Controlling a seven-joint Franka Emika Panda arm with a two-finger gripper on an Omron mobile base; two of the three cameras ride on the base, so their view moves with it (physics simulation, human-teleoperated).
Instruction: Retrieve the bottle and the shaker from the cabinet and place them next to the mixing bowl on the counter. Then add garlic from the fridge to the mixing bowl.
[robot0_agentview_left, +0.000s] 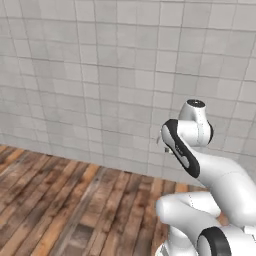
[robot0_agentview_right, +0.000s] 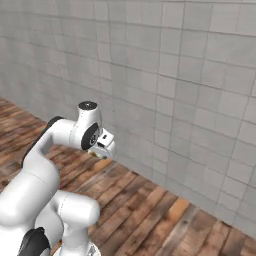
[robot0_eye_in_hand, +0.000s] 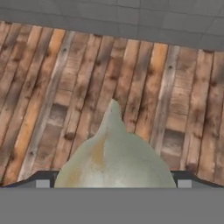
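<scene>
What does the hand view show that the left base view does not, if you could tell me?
Hand view: the garlic, a pale lumpy bulb with a pointed tip, sits close up between the gripper's dark fingertips, apparently held above the floor.
Left base view: the arm, white with dark joints, rises folded from the lower right.
Both: the wooden plank floor and the grey tiled wall behind it.

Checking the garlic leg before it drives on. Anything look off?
Nothing spilled or damaged. The garlic sits between the gripper's fingertips, over bare wood floor by the tiled wall.
</scene>
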